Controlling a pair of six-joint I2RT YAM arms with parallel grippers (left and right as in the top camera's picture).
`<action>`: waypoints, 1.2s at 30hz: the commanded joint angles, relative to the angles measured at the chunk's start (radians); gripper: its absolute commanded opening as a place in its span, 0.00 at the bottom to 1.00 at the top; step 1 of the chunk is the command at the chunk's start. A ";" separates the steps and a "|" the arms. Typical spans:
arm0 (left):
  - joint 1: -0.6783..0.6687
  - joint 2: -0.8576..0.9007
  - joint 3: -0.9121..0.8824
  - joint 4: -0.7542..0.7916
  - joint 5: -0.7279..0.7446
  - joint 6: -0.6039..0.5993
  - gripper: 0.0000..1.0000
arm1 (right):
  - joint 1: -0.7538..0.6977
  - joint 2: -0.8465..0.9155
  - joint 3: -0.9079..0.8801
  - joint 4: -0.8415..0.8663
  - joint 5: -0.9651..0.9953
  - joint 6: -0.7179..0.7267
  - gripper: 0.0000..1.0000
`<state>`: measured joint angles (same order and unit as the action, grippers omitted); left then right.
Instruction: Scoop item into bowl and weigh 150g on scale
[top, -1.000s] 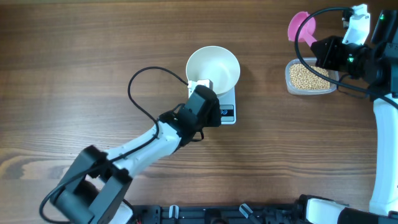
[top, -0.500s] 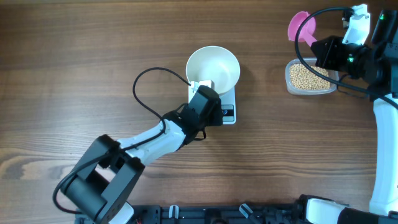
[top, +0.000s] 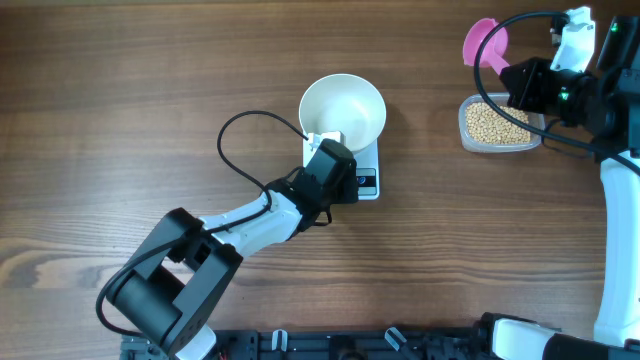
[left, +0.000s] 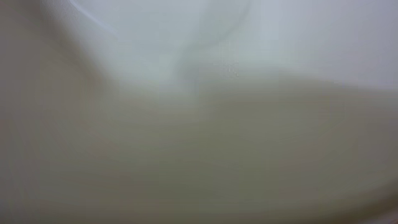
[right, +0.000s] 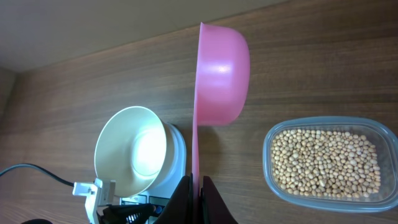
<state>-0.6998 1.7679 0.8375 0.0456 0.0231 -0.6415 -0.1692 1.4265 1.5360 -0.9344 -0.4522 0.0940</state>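
The white bowl (top: 345, 105) stands empty on the white scale (top: 370, 160). My left gripper (right: 149, 210) is shut, and its dark tips point at the scale's button panel beside the bowl's near rim. The left wrist view shows only a white blur, the bowl (left: 199, 74) up close. My right gripper (right: 198, 186) is shut on the handle of a pink scoop (right: 221, 74), held on edge above the table. The scoop (top: 485, 42) hangs behind and just left of the beans (top: 495, 123) in their clear tub. The scoop's cup faces away from the right wrist view, so its inside is hidden.
The clear plastic tub (right: 373, 130) of beans (right: 326, 158) sits at the right of the table under my right arm. A black cable (top: 235, 150) loops over the wood left of the scale. The left arm stretches from the front edge up to the scale.
The rear links of my left arm have swung to the right near the front edge. Its gripper stays at the scale. The right arm and scoop have not moved.
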 joint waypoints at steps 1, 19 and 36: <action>-0.005 0.022 0.013 -0.003 -0.033 0.005 0.04 | -0.001 -0.010 0.009 0.003 -0.008 0.010 0.04; -0.005 0.055 0.014 -0.027 -0.010 0.005 0.04 | -0.001 -0.010 0.009 0.005 0.019 0.010 0.04; -0.005 0.044 0.014 -0.060 0.032 0.005 0.04 | -0.001 -0.010 0.009 0.003 0.019 0.010 0.04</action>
<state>-0.7006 1.7863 0.8574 0.0151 0.0280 -0.6415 -0.1692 1.4265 1.5360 -0.9348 -0.4442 0.0940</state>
